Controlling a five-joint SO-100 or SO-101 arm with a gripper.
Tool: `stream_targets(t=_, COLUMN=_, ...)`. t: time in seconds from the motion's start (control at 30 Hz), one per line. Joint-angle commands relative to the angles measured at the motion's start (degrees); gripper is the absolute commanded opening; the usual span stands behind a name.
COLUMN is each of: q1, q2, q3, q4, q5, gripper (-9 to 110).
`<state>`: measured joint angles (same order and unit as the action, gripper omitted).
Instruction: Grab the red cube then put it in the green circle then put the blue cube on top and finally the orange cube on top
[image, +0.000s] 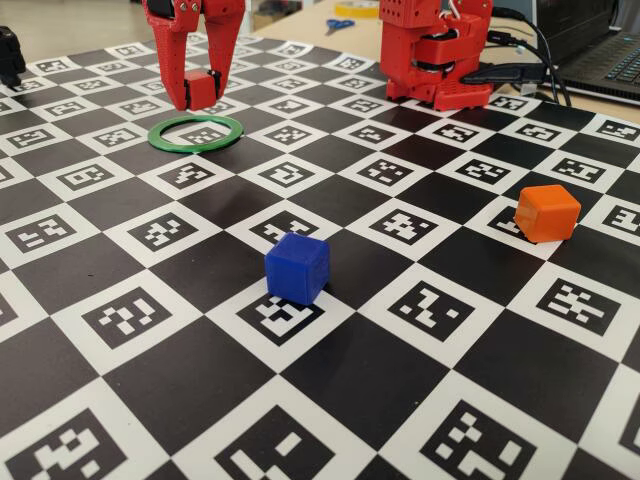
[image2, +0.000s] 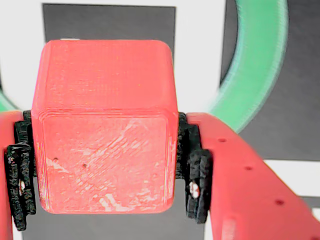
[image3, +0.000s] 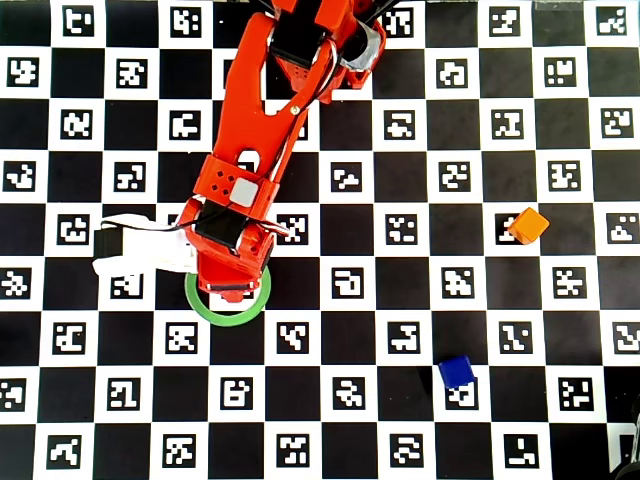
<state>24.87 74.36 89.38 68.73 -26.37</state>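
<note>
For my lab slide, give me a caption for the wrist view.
Gripper clamping the red cube above the checkered board, green circle curving behind it.

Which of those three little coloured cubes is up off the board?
The small red plastic cube, clamped in the red gripper above the green ring; the blue cube and orange cube sit on the board.

A checkerboard mat (image: 200, 380) of printed markers carries the green circle (image: 196, 133), blue cube (image: 297, 267) and orange cube (image: 547, 212).

- The green circle (image: 196, 132) lies open in its middle, below the tool (image: 201, 92).
- The blue cube (image: 297, 267) and orange cube (image: 547, 213) stand well apart, with bare mat (image: 330, 200) between.
</note>
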Motion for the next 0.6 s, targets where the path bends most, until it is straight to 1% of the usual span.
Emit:
stream_targets(t=0.0, q1=-0.18, q2=1.58, q3=-0.62, q4=-1.58, q5=0.70, gripper=6)
stream_targets(t=0.57, q1=0.44, q2=-2.90, q3=0.35, q4=-3.96, q5=0.70, gripper=6)
